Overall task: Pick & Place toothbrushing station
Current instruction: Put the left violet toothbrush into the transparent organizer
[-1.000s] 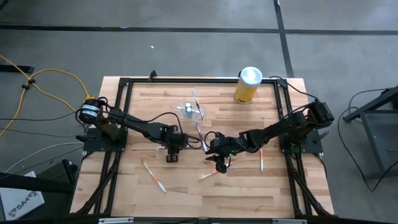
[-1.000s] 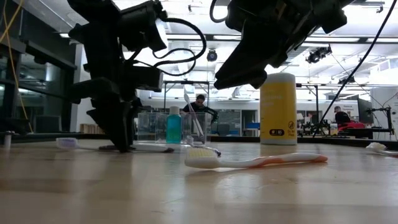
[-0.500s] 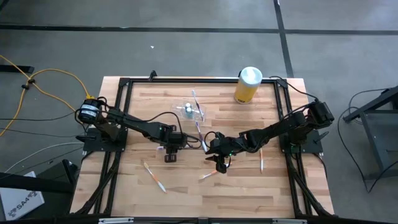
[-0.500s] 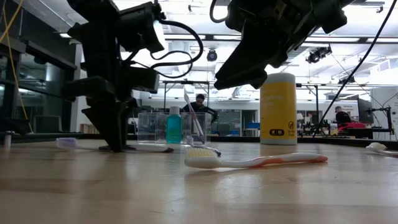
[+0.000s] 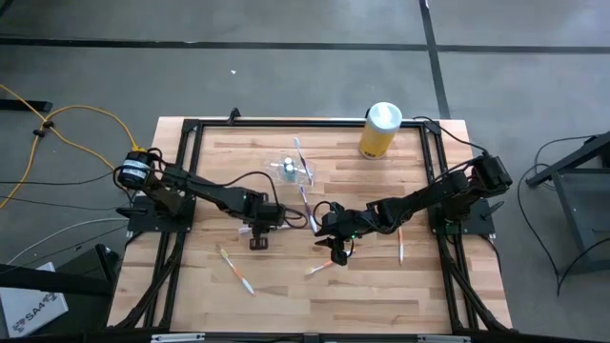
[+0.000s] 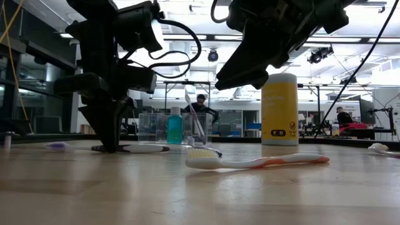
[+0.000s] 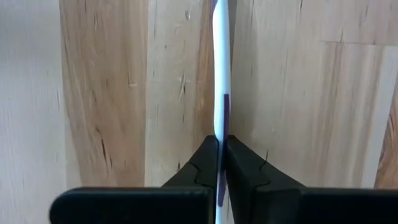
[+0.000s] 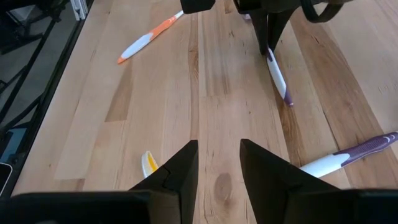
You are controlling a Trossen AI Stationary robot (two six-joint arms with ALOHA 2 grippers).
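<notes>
evenly lit from overhead in the high view, soft and flat, with only faint shadows under the arms on the table point(image 5: 286, 295). strongly backlit in the low view: bright ceiling lights point(image 6: 187, 7) and a glowing room behind, arms reduced to near-black silhouettes, pale sheen across the near tabletop, foreground wood soft and out of focus. warm and bright in the left wrist view, wood grain crisp, dark fingers point(image 7: 205, 168) slightly blurred. clear in the right wrist view, thin shadows beside the toothbrushes point(image 8: 277, 78).

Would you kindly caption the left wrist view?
Left pincer shut on a white-and-purple toothbrush lying on the wooden table.
</notes>
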